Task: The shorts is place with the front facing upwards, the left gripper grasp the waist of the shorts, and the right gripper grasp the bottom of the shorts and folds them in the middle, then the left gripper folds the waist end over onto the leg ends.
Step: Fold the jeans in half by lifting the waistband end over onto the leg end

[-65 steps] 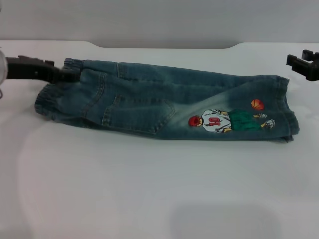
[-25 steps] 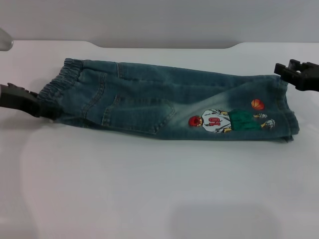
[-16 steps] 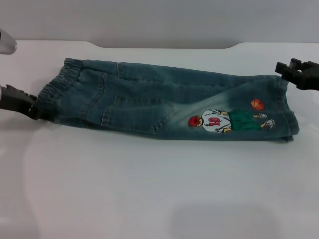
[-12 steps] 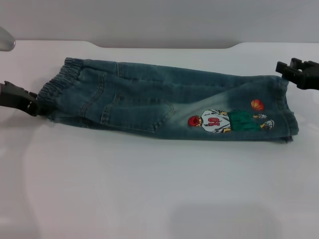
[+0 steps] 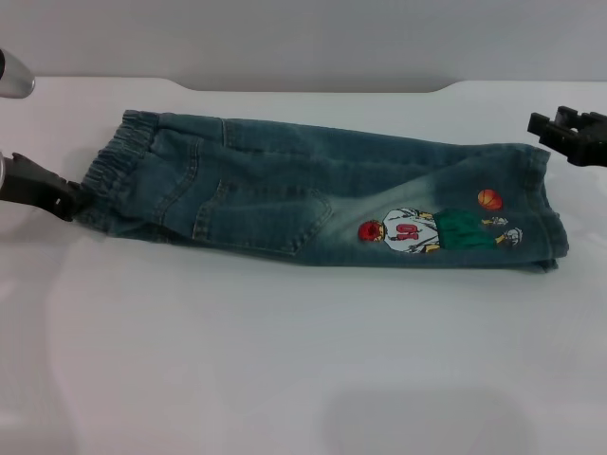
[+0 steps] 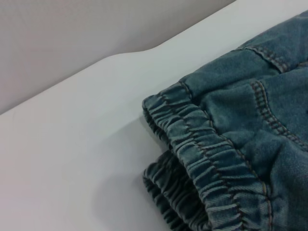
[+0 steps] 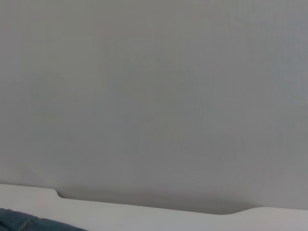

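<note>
The blue-green denim shorts [image 5: 285, 190] lie flat on the white table [image 5: 285, 360], folded lengthwise, with the patch pocket and the basketball-player embroidery [image 5: 417, 230] facing up. The gathered waist [image 5: 114, 171] is at the left and the leg ends [image 5: 550, 209] at the right. My left gripper [image 5: 68, 199] is at the waist's near corner, touching its edge. The left wrist view shows the elastic waistband [image 6: 207, 154] close up. My right gripper [image 5: 545, 125] hovers just beyond the far corner of the leg ends, apart from the cloth. A sliver of denim [image 7: 19, 222] shows in the right wrist view.
The table's far edge has a shallow cutout against a grey wall [image 5: 303, 38]. White tabletop stretches in front of the shorts. A silver part of the left arm [image 5: 11, 76] shows at the far left.
The left gripper came from the waist's far end to its near corner, then edged left, and the waist corner shifted slightly with it. The right gripper drifted a little left.
</note>
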`<control>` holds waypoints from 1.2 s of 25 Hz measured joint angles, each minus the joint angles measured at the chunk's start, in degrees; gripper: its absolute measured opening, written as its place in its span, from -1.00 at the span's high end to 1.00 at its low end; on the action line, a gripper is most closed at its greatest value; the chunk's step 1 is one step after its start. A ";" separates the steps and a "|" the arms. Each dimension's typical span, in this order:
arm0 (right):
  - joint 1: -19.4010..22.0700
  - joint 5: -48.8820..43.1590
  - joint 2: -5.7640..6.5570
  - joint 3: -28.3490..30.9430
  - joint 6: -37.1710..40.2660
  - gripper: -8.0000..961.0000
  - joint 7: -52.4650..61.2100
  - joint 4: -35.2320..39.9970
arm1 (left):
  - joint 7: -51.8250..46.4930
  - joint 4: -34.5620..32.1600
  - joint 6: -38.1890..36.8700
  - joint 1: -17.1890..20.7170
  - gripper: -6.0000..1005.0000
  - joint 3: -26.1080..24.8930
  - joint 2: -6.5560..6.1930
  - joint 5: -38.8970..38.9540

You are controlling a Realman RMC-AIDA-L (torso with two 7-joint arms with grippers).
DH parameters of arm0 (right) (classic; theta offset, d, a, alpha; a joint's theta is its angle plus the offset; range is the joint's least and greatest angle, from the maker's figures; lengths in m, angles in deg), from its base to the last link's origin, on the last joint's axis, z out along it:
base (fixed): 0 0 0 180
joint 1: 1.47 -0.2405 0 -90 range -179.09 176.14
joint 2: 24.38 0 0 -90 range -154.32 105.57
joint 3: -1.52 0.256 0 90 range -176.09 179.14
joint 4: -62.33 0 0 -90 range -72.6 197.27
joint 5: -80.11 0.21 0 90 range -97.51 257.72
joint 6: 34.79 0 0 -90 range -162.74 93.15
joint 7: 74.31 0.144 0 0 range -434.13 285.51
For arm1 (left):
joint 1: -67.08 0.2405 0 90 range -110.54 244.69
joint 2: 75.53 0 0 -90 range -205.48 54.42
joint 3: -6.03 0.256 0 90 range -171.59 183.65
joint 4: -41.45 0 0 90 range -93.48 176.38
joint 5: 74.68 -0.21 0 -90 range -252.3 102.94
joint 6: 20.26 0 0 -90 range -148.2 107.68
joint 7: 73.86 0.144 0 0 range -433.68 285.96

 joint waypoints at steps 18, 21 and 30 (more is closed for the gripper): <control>-0.30 0.54 0.05 -0.26 -0.30 0.02 -0.01 -0.27 | -0.35 -9.41 -4.64 1.16 0.94 -0.32 1.85 0.87; -0.49 0.56 0.08 -0.25 -0.35 0.02 0.00 -0.77 | -0.50 -13.98 -8.71 1.56 0.94 0.52 2.16 3.65; -0.23 0.58 0.10 -0.04 -0.36 0.02 0.00 -1.04 | -0.98 -20.94 -13.57 1.62 0.94 6.08 2.11 8.65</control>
